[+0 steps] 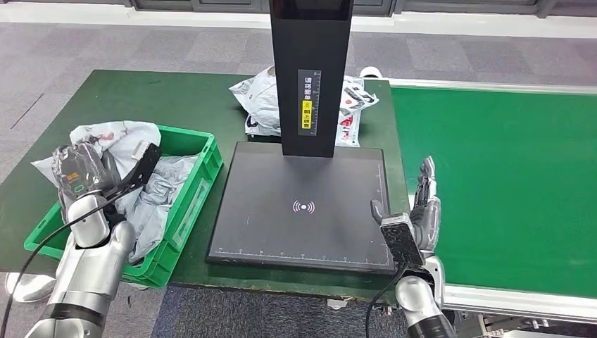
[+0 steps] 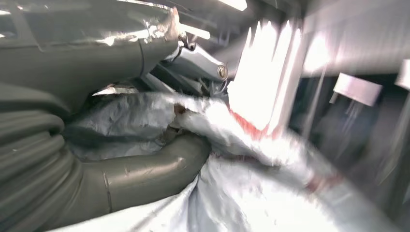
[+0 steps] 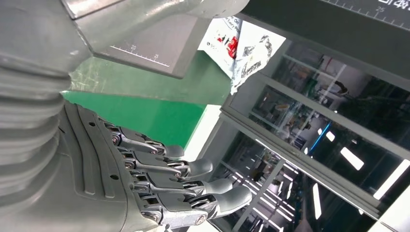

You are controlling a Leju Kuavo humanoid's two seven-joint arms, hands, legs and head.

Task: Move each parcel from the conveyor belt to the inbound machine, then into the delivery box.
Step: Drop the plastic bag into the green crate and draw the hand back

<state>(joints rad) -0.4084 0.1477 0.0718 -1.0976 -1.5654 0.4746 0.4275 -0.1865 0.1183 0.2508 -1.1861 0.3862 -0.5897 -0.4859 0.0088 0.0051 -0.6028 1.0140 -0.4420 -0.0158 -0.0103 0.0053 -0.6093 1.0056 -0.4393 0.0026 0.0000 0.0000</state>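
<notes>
My left hand [image 1: 83,172] grips a grey parcel [image 1: 105,141] over the green box [image 1: 190,204]; my right hand [image 1: 424,208] hangs with fingers [image 3: 193,186] spread, holding nothing.

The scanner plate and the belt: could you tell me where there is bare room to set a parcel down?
The black scanner plate is bare in front of its post. The green conveyor belt is bare beyond the right hand. Crowded: the green crate, full of bags, where the left hand holds a parcel, and behind the post, where parcels lie piled.
</notes>
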